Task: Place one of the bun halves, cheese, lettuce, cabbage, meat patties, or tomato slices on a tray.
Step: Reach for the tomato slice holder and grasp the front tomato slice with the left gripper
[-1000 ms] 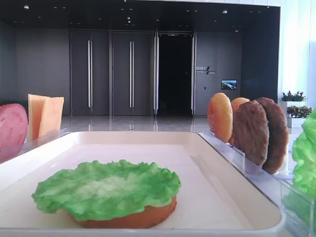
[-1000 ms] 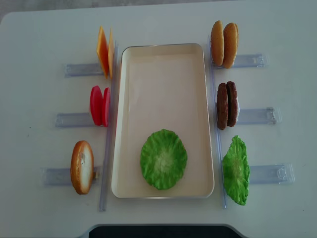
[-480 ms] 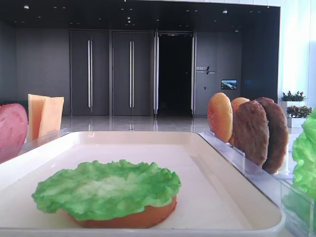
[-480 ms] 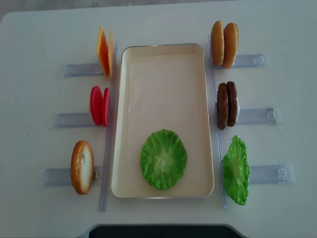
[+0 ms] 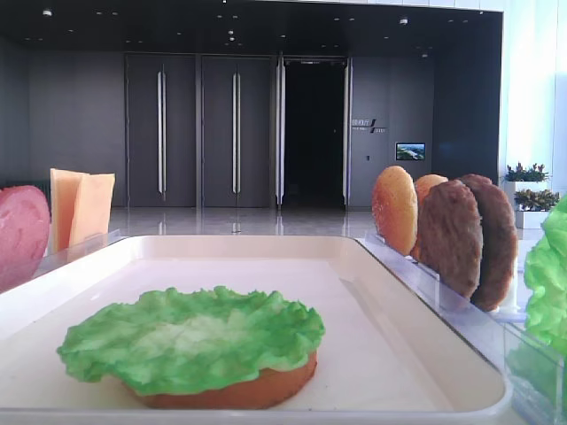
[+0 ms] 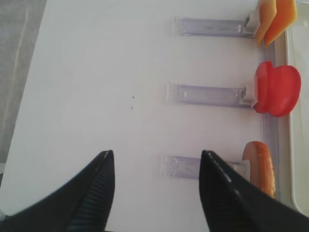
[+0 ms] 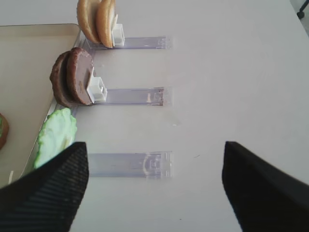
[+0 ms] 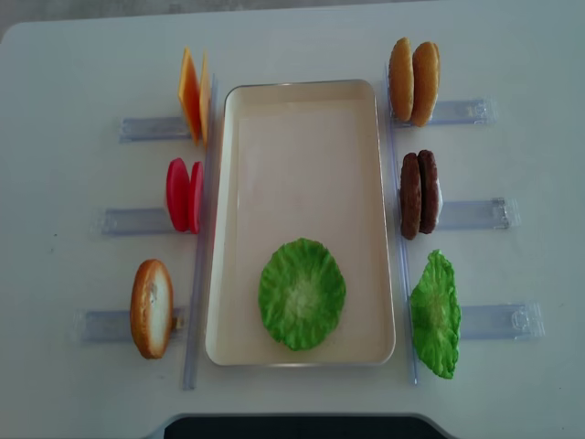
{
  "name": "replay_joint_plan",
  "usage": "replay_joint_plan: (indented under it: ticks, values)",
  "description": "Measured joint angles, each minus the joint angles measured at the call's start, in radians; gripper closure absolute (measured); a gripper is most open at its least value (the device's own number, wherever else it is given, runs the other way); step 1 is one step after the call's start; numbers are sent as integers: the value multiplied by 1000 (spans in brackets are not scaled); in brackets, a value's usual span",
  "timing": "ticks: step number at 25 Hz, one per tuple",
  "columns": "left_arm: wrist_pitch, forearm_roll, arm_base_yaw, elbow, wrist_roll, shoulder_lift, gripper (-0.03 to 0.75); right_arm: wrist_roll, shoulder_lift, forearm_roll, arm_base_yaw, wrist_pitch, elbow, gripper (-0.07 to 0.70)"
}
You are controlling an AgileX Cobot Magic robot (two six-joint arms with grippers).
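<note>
The table [image 8: 512, 55] is white and wide, and in its middle lies the tray [image 8: 302, 105], cream-coloured, long side running away from the robot. Toward its near end a lettuce leaf [image 8: 302, 293] sits flat on a bun half [image 5: 239, 390], whose orange edge peeks out underneath in the low view. So the stack is begun, and I judge the next layer is what is wanted.

Clear racks [image 8: 475, 215] flank the tray. On the left stand the cheese slices [image 8: 192, 96], the tomato slices [image 8: 183, 195] and a single bun half [image 8: 151, 308]. On the right stand two bun halves [image 8: 413, 80], the meat patties [image 8: 419, 194] and a spare lettuce leaf [image 8: 435, 314]. All stand on edge, just beside the tray's rim.

Neither arm shows in the overhead view. The left gripper [image 6: 154, 193] hangs over bare table, well apart from its racks, its two dark fingers spread wide and holding nothing. The right gripper [image 7: 154, 188] hovers likewise near the lettuce rack, fingers far apart and empty.

To do this well, I would say either claw should come down over one upright piece with a finger on each flat face, taking only the outer disc so its neighbour is not dragged along. A patty looks thick and rough, an easy hold; cheese looks thin and may slip. Lift clear of the rack before swinging across the rim.
</note>
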Motion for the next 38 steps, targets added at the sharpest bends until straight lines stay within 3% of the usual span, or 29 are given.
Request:
replay_joint_plan:
  ticks: [10,18,38]
  values:
    - [-3,58,0,-49,-17,278,286,0,0,0,0,0,0,89]
    - [-17,75,0,-108,-92,458,286,0,0,0,0,0,0,89]
    - [-20,48,0,-119,-146,471,286,0,0,1,0,0,0,89]
